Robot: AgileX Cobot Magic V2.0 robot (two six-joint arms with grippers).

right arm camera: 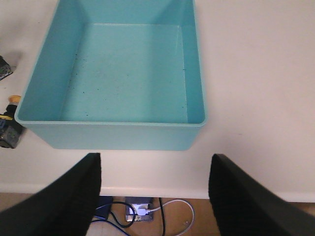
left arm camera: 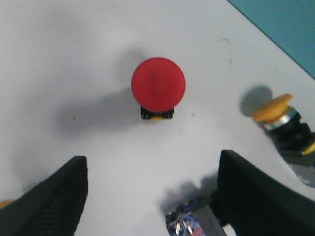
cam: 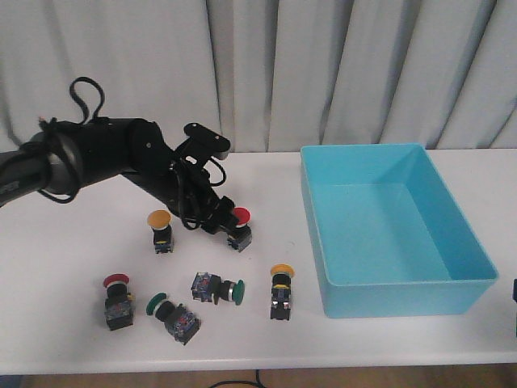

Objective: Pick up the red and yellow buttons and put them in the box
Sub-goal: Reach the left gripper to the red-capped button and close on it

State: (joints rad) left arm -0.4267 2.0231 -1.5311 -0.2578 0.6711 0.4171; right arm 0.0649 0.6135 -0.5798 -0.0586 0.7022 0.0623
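In the front view, the left end effector [cam: 230, 222] is hovering at a red button [cam: 240, 226] on the table [cam: 388, 335], with the empty box [cam: 396, 295] well apart.

The left wrist view is showing its fingers [left arm camera: 49, 201] spread wide, gripping nothing; neighbouring switches may be getting knocked.

In the right wrist view, the right end effector [right arm camera: 155, 196] is gaping empty past the table edge.

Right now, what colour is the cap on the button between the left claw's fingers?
Red: the red button has a plain round red cap, clearest in the left wrist view.
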